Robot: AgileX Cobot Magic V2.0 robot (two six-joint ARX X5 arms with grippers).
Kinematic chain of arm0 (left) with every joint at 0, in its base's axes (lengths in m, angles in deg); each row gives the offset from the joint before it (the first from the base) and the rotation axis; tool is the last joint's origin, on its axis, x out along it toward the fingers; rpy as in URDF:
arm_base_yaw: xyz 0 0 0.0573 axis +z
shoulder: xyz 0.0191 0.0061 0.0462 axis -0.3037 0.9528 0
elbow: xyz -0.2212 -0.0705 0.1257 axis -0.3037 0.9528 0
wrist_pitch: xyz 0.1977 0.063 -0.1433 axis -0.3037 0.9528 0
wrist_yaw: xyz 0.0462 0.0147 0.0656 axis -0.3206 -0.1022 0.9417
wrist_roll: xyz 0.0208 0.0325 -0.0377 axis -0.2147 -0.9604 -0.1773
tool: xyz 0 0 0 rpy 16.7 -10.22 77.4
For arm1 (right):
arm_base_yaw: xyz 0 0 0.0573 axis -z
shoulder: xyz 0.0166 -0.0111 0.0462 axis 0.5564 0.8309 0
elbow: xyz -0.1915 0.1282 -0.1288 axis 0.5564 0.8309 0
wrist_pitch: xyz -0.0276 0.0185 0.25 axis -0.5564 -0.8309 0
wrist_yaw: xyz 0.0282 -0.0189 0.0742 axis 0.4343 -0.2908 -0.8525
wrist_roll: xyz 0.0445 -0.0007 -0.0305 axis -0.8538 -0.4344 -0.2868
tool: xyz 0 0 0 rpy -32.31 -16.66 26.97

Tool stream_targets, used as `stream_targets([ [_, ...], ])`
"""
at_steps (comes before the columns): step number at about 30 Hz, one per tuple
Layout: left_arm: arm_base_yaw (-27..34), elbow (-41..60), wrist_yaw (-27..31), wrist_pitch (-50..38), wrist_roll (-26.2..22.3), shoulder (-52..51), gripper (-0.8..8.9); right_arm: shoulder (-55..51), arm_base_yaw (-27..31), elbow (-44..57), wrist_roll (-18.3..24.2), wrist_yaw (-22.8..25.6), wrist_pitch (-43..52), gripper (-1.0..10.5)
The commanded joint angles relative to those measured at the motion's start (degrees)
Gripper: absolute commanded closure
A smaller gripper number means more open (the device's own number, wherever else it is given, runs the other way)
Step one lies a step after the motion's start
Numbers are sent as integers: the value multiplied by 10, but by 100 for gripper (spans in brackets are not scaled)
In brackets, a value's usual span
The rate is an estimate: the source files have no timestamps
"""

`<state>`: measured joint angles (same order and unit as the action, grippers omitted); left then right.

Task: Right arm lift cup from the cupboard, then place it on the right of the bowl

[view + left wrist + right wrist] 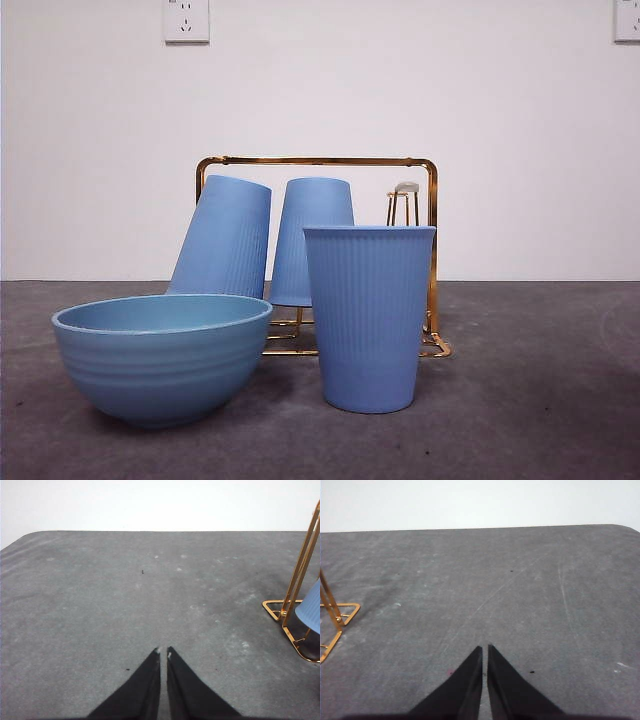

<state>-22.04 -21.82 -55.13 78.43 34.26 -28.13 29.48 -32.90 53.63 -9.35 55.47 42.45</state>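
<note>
One cup [369, 318] upright right of bowl [160, 355], apart from closed, empty right claw [484, 650]

Grey scuffed table [560, 400], bowl [160, 355], upright cup [368, 320] beside it, gold cupboard [432, 250] behind, seemingly touching neither.

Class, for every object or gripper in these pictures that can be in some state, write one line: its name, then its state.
Bowl: upright on the table, nothing visible inside.
Front cup: upright, standing on the table beside the bowl.
Left cup: upside down on the rack, tilted.
Middle cup: upside down on the rack.
Rack: standing upright.
Left gripper: shut, holding nothing.
Right gripper: shut, holding nothing.
</note>
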Motion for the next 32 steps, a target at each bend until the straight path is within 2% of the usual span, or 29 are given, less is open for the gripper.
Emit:
stream_targets([
  [1, 1, 10, 1, 3, -1, -1, 794, -1, 0, 3, 18, 4, -4, 930],
  [32, 1, 10, 1, 3, -1, -1, 794, -1, 0, 3, 19, 2, 11, 930],
])
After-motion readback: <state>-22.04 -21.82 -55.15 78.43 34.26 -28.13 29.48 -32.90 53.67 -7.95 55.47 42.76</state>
